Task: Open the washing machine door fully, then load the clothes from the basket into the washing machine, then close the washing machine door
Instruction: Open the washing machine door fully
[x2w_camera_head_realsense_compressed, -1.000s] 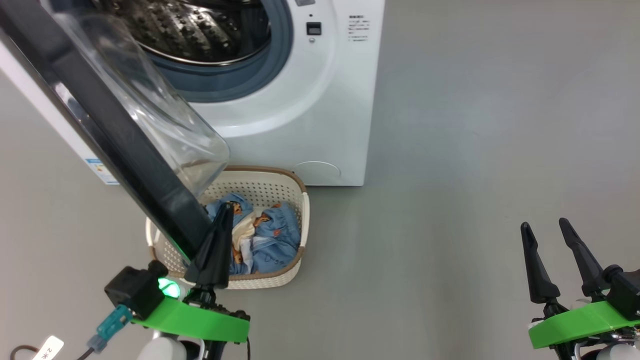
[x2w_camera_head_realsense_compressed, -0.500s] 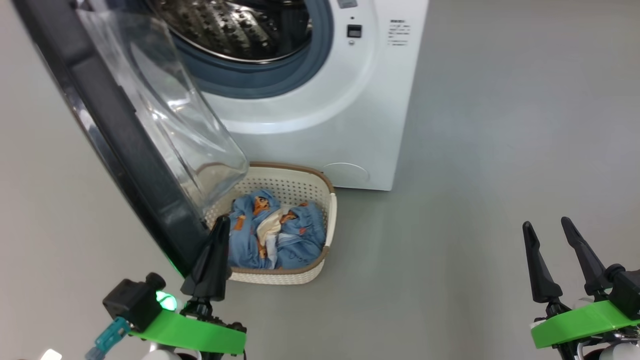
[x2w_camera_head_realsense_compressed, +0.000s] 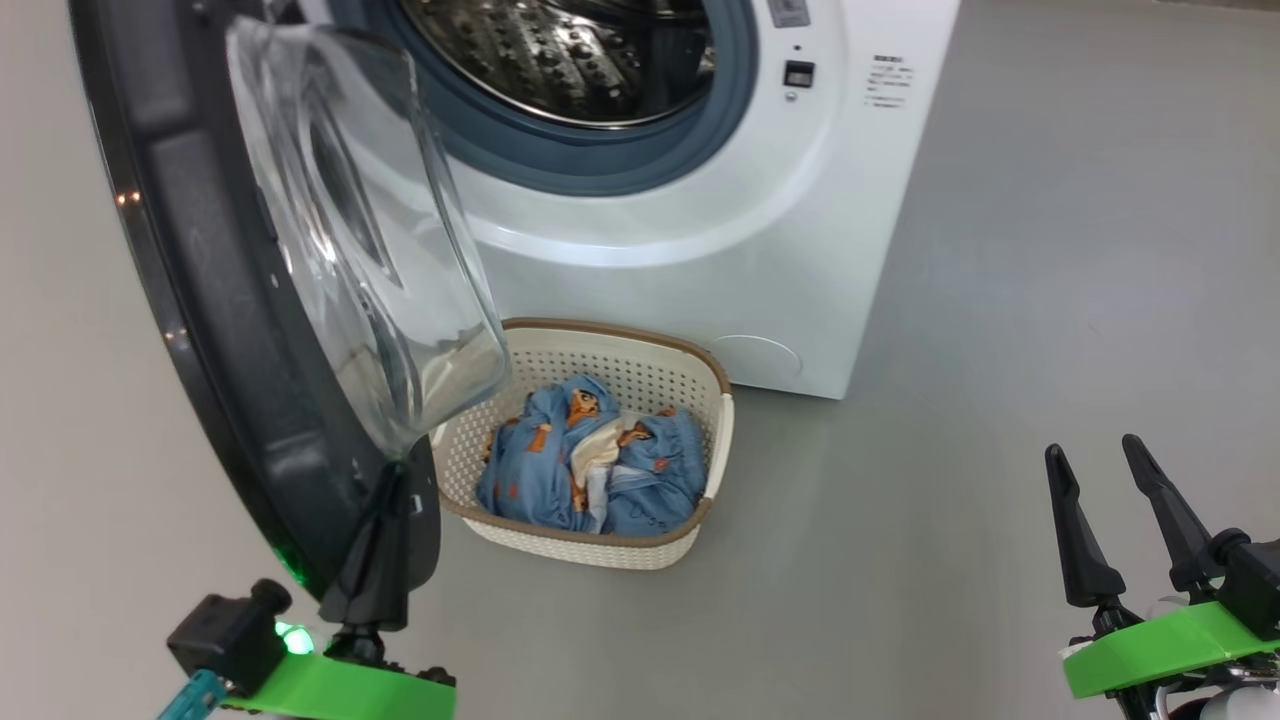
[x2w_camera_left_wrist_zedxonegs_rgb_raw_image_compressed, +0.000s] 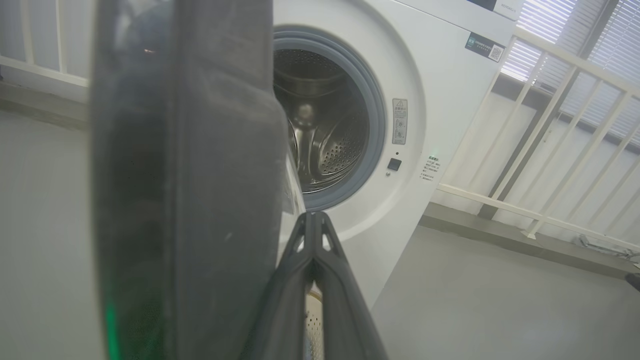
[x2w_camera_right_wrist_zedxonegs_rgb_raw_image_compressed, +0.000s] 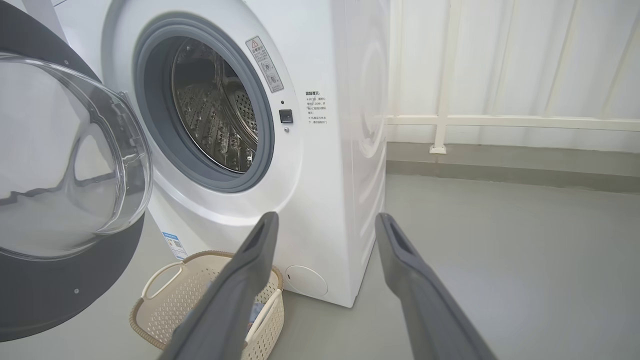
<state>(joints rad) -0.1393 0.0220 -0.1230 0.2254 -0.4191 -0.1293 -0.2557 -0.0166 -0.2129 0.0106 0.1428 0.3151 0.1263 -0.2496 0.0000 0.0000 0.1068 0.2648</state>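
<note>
Lower left in the head view, the left gripper (x2w_camera_head_realsense_compressed: 390, 495) has its 2 fingers pressed together against the lower edge of the washing machine door (x2w_camera_head_realsense_compressed: 170, 300), which stands open at the frame's left. The right gripper (x2w_camera_head_realsense_compressed: 1092, 452) is spread at lower right, holding nothing. The clothes (x2w_camera_head_realsense_compressed: 590, 460) lie in the basket (x2w_camera_head_realsense_compressed: 640, 338) at centre, below the washing machine (x2w_camera_head_realsense_compressed: 700, 260).
</note>
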